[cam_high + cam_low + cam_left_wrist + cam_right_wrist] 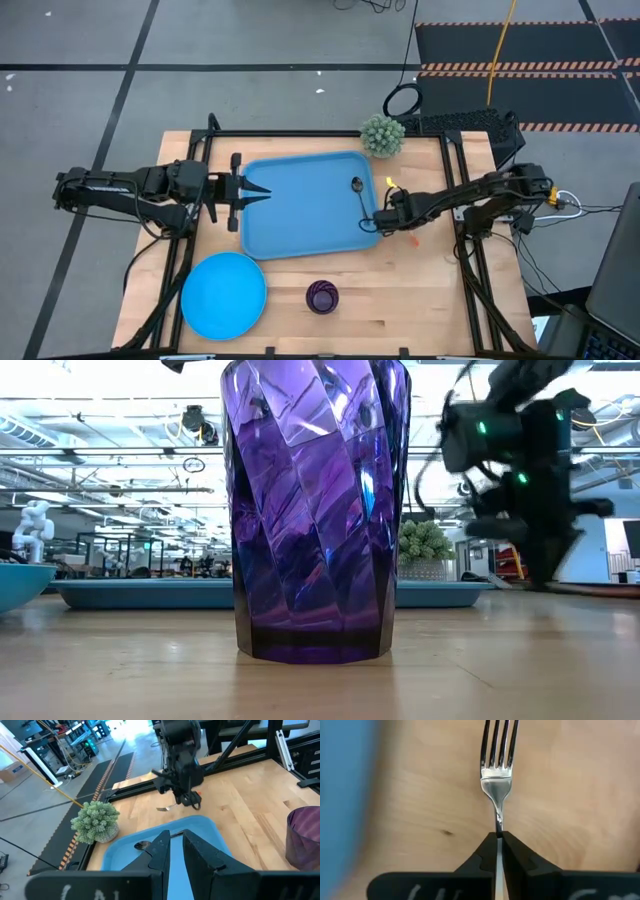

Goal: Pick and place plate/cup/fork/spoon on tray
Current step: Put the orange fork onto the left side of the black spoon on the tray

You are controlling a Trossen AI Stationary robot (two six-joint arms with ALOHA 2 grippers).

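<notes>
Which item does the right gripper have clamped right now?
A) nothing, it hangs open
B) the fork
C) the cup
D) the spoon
B: in the right wrist view the right gripper is shut on the neck of the fork, whose silver tines point away over the wooden table.

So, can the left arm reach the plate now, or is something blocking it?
Probably yes. The left gripper hangs open over the tray's left edge, holding nothing; the plate lies uncovered on its side of the table, with nothing between.

Potted plant [382, 135] at tray's [300, 215] far corner
</notes>
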